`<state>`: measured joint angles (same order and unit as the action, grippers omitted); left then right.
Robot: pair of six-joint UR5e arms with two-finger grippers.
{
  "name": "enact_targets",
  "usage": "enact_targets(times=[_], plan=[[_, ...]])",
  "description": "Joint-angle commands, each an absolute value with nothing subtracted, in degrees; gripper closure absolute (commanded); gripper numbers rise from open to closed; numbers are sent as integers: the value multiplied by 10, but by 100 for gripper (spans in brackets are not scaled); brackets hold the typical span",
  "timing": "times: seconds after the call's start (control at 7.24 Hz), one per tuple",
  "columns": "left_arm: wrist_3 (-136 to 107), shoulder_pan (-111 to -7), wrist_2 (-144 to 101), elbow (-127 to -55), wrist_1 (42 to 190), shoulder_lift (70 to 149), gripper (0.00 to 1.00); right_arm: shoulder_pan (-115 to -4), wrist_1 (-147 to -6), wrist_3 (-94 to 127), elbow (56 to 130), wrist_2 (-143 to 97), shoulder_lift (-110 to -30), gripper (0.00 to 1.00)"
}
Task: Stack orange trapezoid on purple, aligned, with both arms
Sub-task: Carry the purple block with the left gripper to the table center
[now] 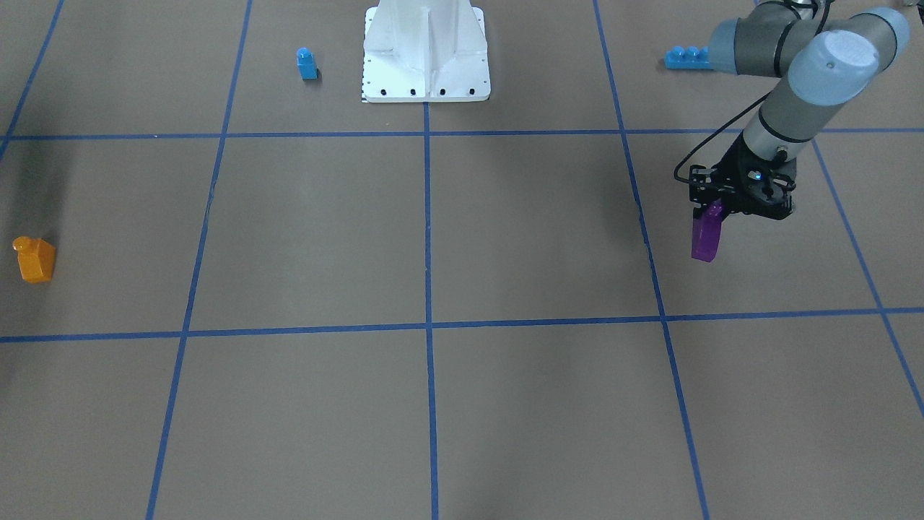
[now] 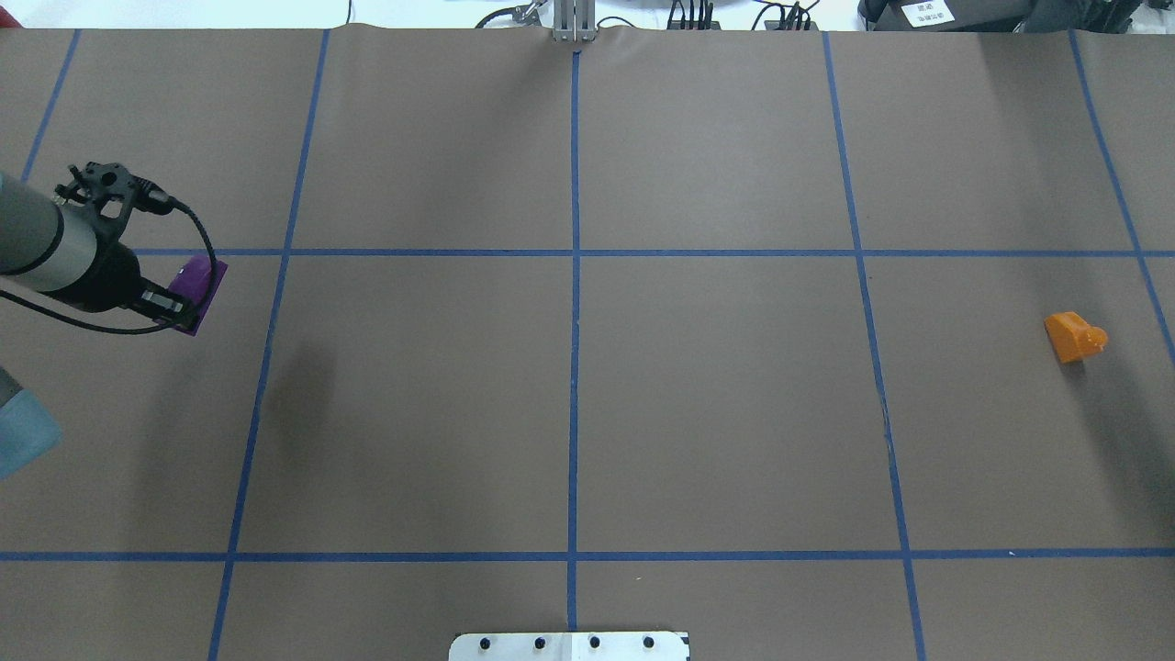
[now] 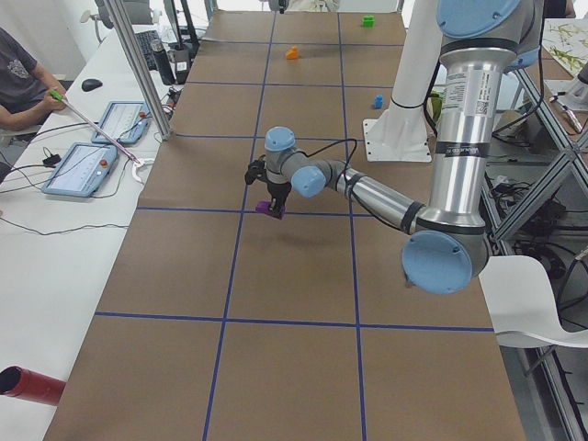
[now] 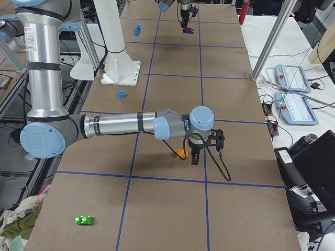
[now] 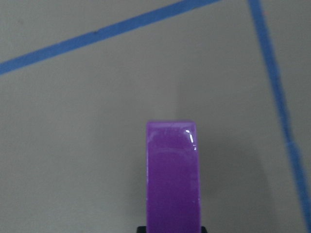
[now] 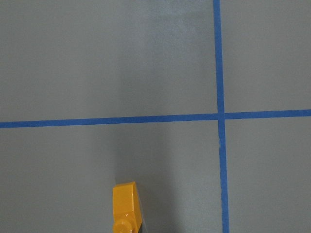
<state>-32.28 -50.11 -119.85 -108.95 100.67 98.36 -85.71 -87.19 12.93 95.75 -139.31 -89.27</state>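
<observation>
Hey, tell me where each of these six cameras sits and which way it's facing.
Front-facing: across the table, facing the robot's white base; left hand holds the purple brick.
Overhead: behind the robot, looking forward and down; left arm enters left.
Exterior left: table end; left arm near.
Exterior right: opposite end; right arm near, right hand near the orange trapezoid.
Left wrist: looks down past the purple brick.
Right wrist: looks down on the orange trapezoid.
Shared: front-facing and overhead show both bricks.
</observation>
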Motion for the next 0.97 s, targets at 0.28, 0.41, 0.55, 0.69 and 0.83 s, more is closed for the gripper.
enact_targets(times=[0.28, 0.41, 0.55, 0.69, 0.83], plan=[[-279, -401, -1115, -987, 860, 1279, 100, -858, -872, 127, 960, -1394, -893, 0], [-279, -383, -1116, -896, 862, 1365, 100, -857, -872, 128, 960, -1394, -893, 0], [-279, -368, -1116, -809, 867, 1434, 100, -858, -872, 128, 960, -1394, -893, 0], [-279, -362, -1116, -762, 874, 1465, 100, -857, -872, 130, 958, -1394, -893, 0], [-284, -354, -1116, -728, 917, 1469, 100, -857, -872, 130, 958, -1395, -893, 0]])
